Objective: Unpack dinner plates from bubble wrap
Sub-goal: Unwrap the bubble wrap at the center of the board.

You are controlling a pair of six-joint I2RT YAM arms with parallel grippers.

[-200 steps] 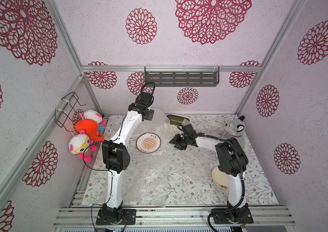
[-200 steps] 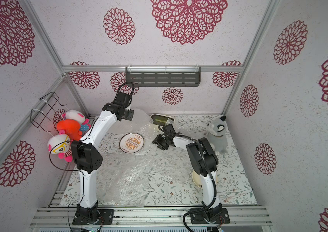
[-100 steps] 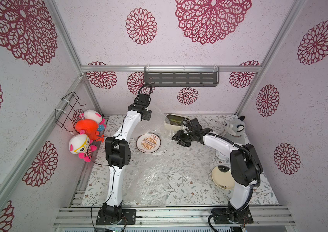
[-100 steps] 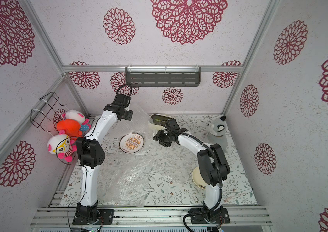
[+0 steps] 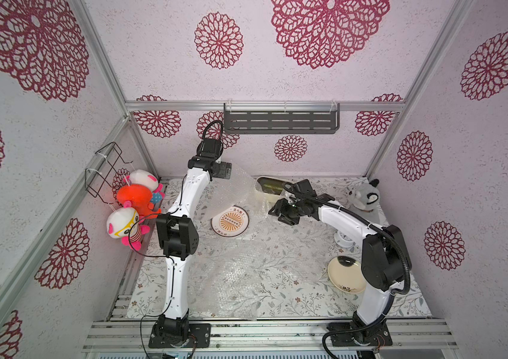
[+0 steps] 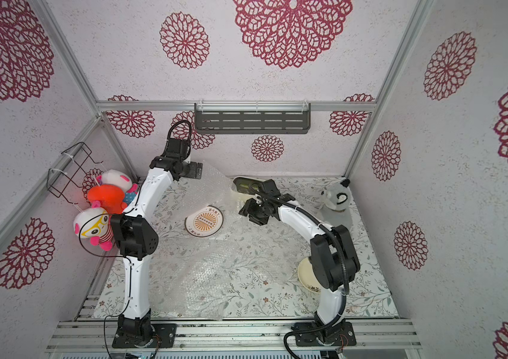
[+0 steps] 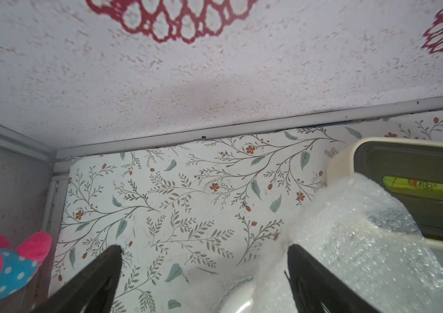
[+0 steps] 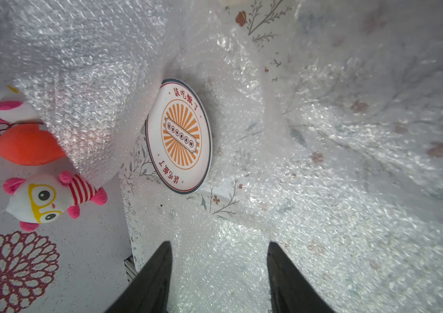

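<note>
The floral-printed tabletop [image 5: 293, 248] stands in a booth of pale walls stamped with crimson rosettes. Toward the back, a white round ceramic plate with an orange sunburst and dark rim [image 5: 230, 221] lies flat and face up on a clear, crinkly bubble-wrap sheet [image 5: 234, 192]. The far part of this sheet rears up behind the plate as a loose flap. The left gripper [image 5: 223, 171] hangs above the table by the back wall, at the top of the flap. In the left wrist view its jaws are spread wide and released, and the flap's edge stands right by one finger [image 7: 305, 271]; contact cannot be told. The right gripper [image 5: 283, 211] hovers near the plate's right side over the same sheet, in front of a cream rounded open dish with a dark green inside [image 5: 269, 189]. In the right wrist view its jaws stand half apart with wrap behind them, gripping nothing, and they point at the plate. A cream round plate with small dark rim motifs [image 5: 344, 275] rests at the front right, partly hidden by the right arm's elbow and well apart from both grippers. A second bubble-wrap sheet [image 5: 231, 279] lies spread flat at the front centre.
</note>
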